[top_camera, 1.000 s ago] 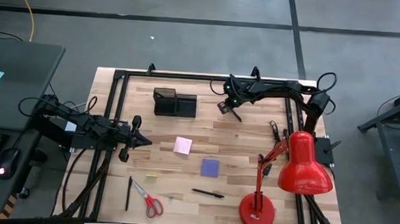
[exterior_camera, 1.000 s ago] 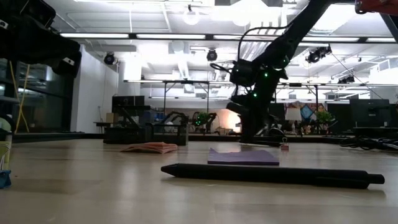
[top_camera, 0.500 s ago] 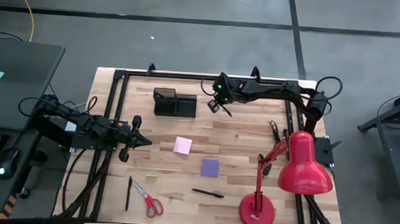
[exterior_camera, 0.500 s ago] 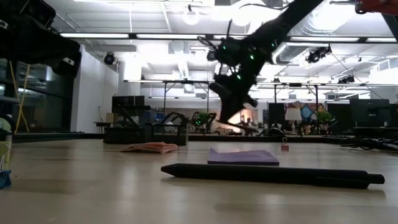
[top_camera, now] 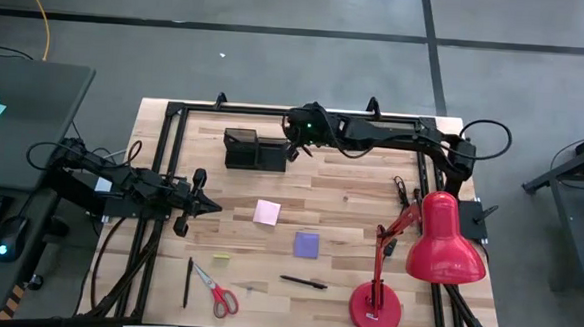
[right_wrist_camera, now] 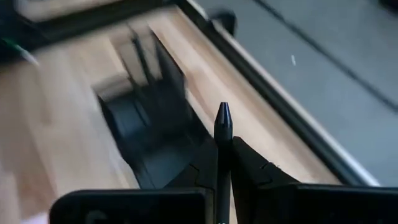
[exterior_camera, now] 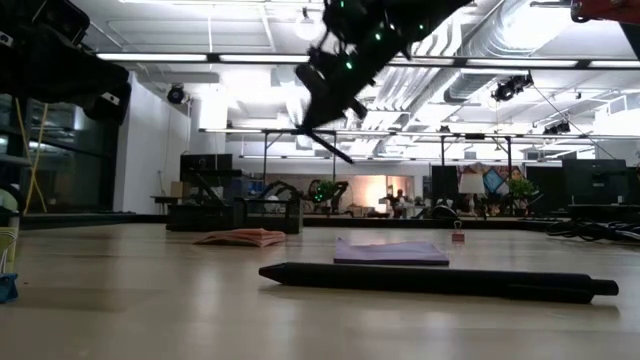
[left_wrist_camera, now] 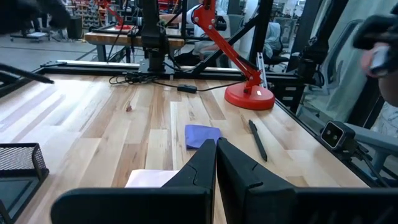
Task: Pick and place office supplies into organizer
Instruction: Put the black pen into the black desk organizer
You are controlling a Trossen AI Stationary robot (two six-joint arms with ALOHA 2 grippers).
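Pinched between the fingers of the right end effector [right_wrist_camera: 222, 163] is a thin dark pen [right_wrist_camera: 222, 127], its tip pointed out past them. It is held in the air at the organizer's [top_camera: 255, 151] 3 o'clock edge, near the table's [top_camera: 350, 202] far rim. At the left side the left end effector [left_wrist_camera: 216, 155] is kept pressed together, nothing in it. A pink pad [top_camera: 266, 212] and a purple pad [top_camera: 307, 244] are seen mid-table; red-handled scissors [top_camera: 217, 293] and another pen [top_camera: 304, 281] lie toward 6 o'clock, beside a red desk lamp [top_camera: 432, 253].
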